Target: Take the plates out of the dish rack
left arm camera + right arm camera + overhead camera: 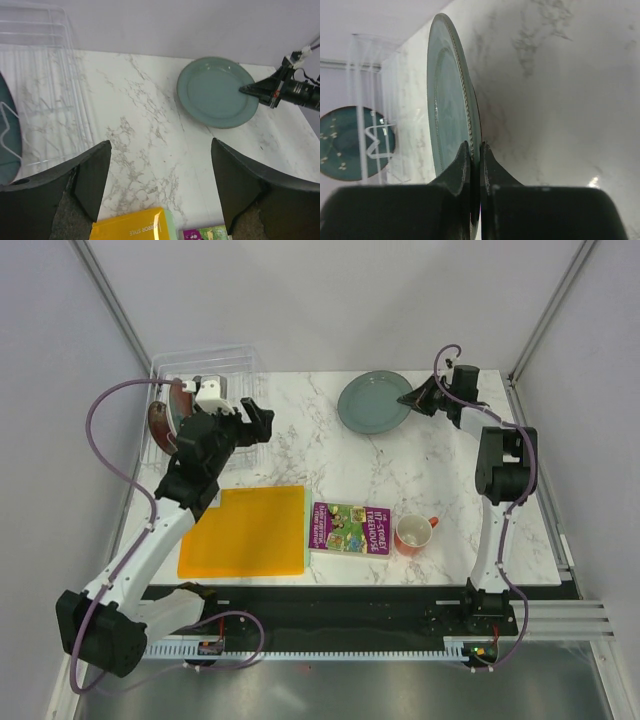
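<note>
Near table edge: an orange mat, a picture book and an orange-red mug lie well apart from the work.
Left end effector: fingers spread wide, holding nothing, beside the dish rack.
Right end effector: clamped on the rim of the grey-green plate, which is still tilted, a little above the far table.
Step, as I judge it: still lowering the plate to the table; once it's down, part the fingers fully, then back straight off the rim so the plate isn't dragged.
Far left: a speckled teal plate and a reddish plate stand in the rack, not yet unloaded.

orange mat, book, mug — marble table
</note>
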Tool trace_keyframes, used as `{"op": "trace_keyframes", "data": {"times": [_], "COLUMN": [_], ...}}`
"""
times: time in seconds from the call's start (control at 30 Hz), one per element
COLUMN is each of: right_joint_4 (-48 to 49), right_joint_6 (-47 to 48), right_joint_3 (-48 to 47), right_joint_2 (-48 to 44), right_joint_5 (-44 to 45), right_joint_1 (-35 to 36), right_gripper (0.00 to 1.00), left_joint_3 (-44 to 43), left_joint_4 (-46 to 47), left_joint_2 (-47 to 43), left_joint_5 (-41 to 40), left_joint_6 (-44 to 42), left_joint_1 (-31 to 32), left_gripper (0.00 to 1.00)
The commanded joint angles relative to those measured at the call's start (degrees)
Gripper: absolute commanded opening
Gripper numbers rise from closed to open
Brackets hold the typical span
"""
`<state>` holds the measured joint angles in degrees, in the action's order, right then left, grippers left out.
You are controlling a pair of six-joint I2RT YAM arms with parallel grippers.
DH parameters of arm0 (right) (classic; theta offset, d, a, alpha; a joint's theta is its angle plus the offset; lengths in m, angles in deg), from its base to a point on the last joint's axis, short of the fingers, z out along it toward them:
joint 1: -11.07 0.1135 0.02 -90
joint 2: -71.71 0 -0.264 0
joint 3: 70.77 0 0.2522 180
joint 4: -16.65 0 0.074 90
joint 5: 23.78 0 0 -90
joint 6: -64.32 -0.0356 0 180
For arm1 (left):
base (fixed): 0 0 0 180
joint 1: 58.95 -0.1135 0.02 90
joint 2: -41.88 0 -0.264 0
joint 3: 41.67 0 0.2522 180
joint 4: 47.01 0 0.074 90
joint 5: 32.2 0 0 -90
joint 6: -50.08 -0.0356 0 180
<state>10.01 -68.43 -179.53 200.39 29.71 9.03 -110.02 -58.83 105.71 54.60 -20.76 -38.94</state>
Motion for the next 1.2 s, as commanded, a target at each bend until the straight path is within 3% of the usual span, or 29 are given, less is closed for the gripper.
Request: {"op": "trace_keyframes", "data": {"times": [0.0,0.27,0.3,0.33,0.37,0.4,0.43,0.47,0.6,0.7,0.93,1.17], "right_joint_4": [-4.46,-13.79,-15.1,-15.9,-16.69,-17.39,-17.57,-17.83,-19.5,-21.52,-21.53,-18.01], "right_joint_6": [2.39,8.02,8.46,9.16,9.52,9.87,10.57,10.66,11.89,14.7,19.89,21.56], "right_joint_3": [-9.67,-16.97,-16.62,-16.53,-16.36,-15.83,-15.48,-15.13,-14.25,-12.85,-1.7,13.59], "right_joint_2": [2.44,8.34,8.34,8.43,8.43,8.43,8.6,8.52,8.52,5.89,-6.32,-25.31], "right_joint_5": [0.38,6.62,7.59,8.38,10.04,10.4,11.1,11.55,13.04,18.54,33.86,32.74], "right_joint_1": [0.11,0.11,0.11,0.2,0.2,0.2,0.11,0.11,0.11,0.29,0.46,1.6], "right_gripper": [0.0,0.02,0.1,0.23,0.46,0.54,0.69,0.75,0.83,0.98,0.98,0.98], "left_joint_3": [0.8,3.34,3.78,3.79,3.96,4.14,4.14,4.14,3.79,3.35,0.19,-7.44], "left_joint_4": [-1.67,-4.31,-4.39,-4.57,-4.83,-4.92,-5.1,-5.36,-5.89,-5.98,-4.85,-0.62], "left_joint_2": [-4.5,-8.55,-8.99,-9.16,-9.25,-9.43,-9.52,-9.52,-9.78,-9.34,-2.5,11.38], "left_joint_5": [-7.25,-10.68,-10.77,-10.86,-11.38,-11.65,-12.09,-12.26,-12.97,-14.9,-23.51,-26.85], "left_joint_6": [-7.02,-7.64,-7.64,-7.73,-7.73,-7.91,-7.99,-8.08,-9.13,-10.71,-13.53,-13.18], "left_joint_1": [0.12,0.2,0.2,0.12,0.2,0.2,0.12,0.12,0.2,0.2,-1.46,-8.31], "left_gripper": [0.87,0.88,0.88,0.88,0.89,0.89,0.89,0.89,0.89,0.91,0.97,0.97]}}
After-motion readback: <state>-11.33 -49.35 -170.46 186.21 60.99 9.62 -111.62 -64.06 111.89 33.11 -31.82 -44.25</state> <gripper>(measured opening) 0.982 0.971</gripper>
